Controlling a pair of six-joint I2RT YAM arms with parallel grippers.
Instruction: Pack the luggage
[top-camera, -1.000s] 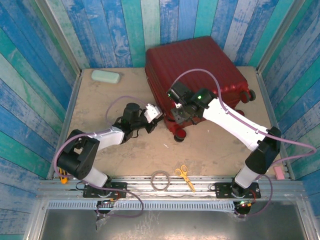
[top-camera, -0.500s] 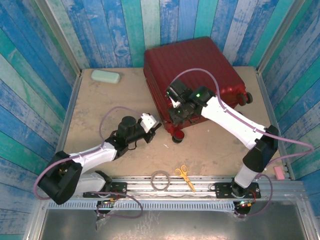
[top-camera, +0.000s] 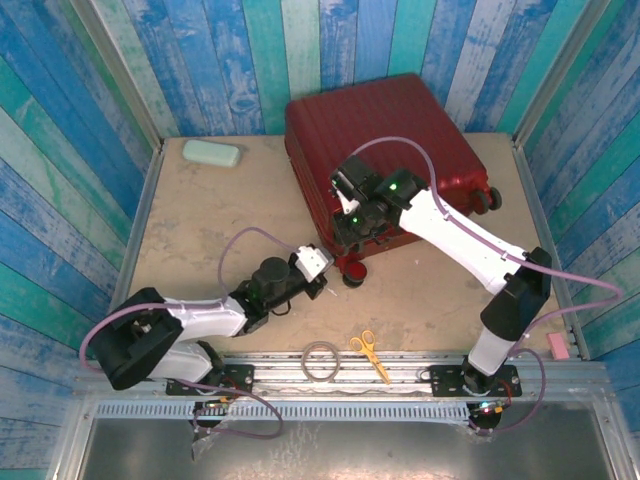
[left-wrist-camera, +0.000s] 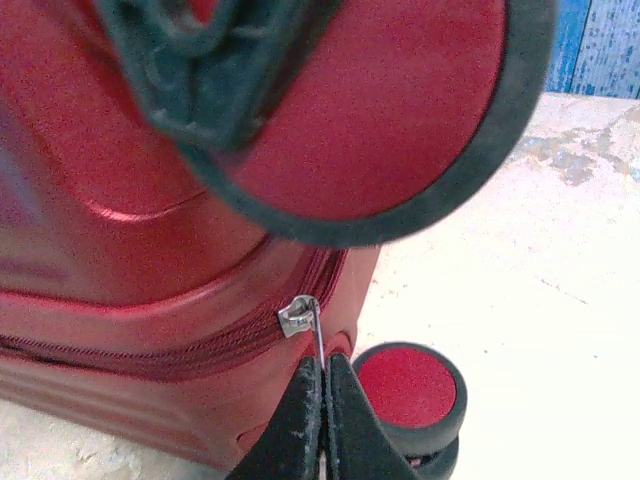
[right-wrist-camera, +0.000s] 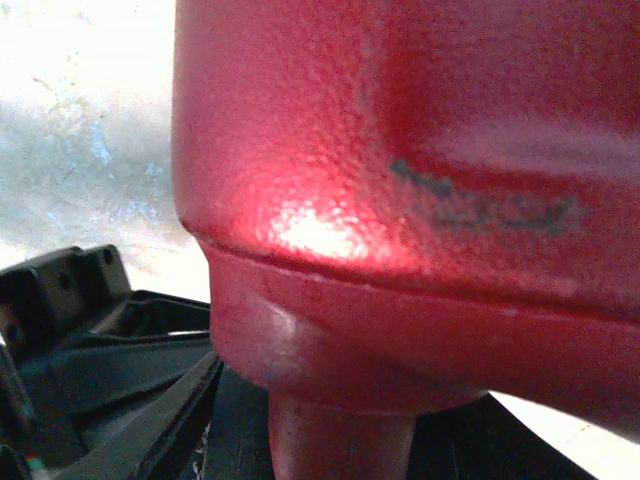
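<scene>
The luggage (top-camera: 400, 130) is a closed red ribbed hard-shell suitcase lying flat at the back right of the table. My left gripper (top-camera: 327, 276) is at its near left corner, beside a wheel (top-camera: 352, 273). In the left wrist view the left gripper (left-wrist-camera: 322, 390) is shut on the thin metal zipper pull (left-wrist-camera: 298, 316), which hangs from the red zipper track above a red wheel (left-wrist-camera: 405, 385). My right gripper (top-camera: 350, 222) sits on the luggage's front edge. The right wrist view has red shell (right-wrist-camera: 400, 150) up close, with a red stub of it clamped in the right gripper (right-wrist-camera: 340, 440).
A mint-green case (top-camera: 211, 153) lies at the back left. Yellow-handled scissors (top-camera: 370, 355) and a grey ring (top-camera: 321, 360) rest on the near rail. A pink item (top-camera: 557, 346) sits at the right edge. Painted plank walls enclose the table.
My left gripper has drawn the zipper pull nearer and rightward around the luggage's front corner. The luggage has shifted slightly left with the right gripper.
</scene>
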